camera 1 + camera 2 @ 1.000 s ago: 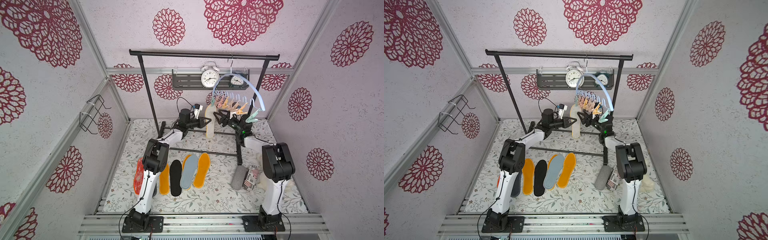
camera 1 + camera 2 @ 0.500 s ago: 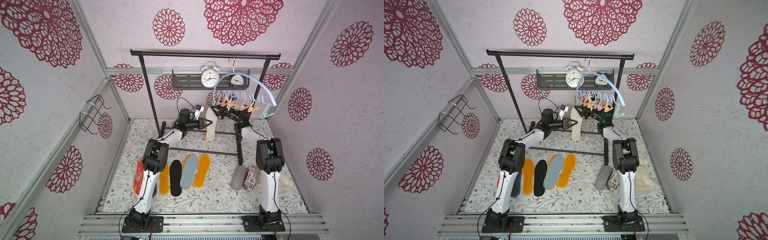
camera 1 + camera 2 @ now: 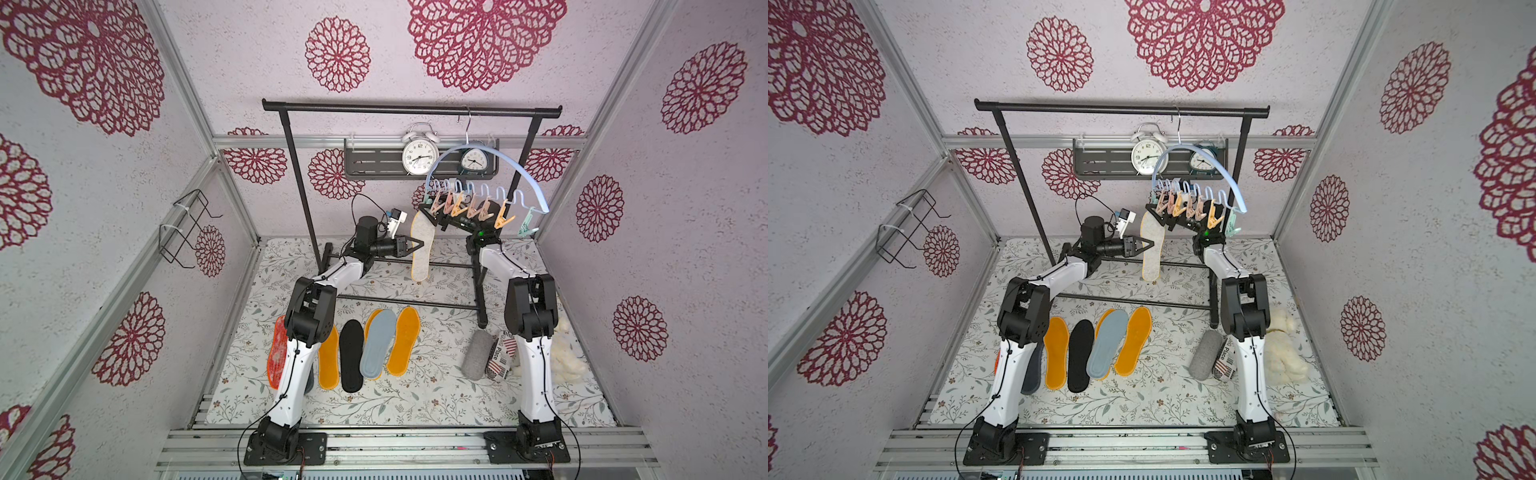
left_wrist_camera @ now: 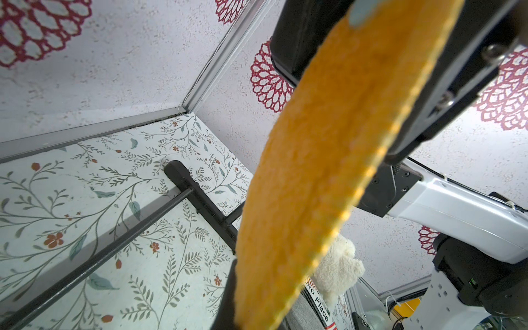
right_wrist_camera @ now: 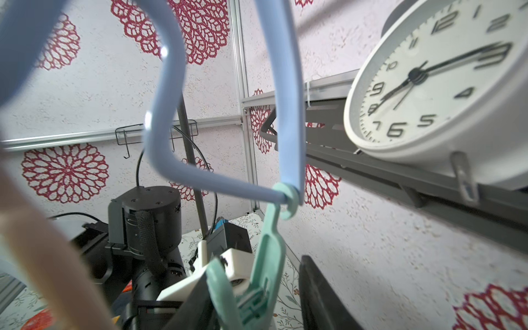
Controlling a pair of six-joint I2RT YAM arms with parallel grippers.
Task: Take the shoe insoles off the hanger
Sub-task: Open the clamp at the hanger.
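Observation:
The pale blue hanger hangs tilted from the rack bar, with pastel clothespins along its wavy bar. One shoe insole, beige back and mustard-yellow face, dangles from the leftmost mint clothespin. My left gripper is shut on this insole's middle. My right gripper straddles the mint clothespin. One finger touches a handle. A gap shows before the other. Several insoles lie on the floor, red gel, yellow, black, blue-grey.
The black garment rack spans the back, its base bars across the floral floor. Two clocks stand on a wall shelf close to the right wrist. A grey felt roll, a labelled pack and a plush toy lie by the right arm. A wire bracket hangs on the left wall.
My right gripper rose and shifted left to the mint clothespin, and its jaws narrowed. The hanger swung and tilted rightward. The insole now leans. The left gripper kept its hold.

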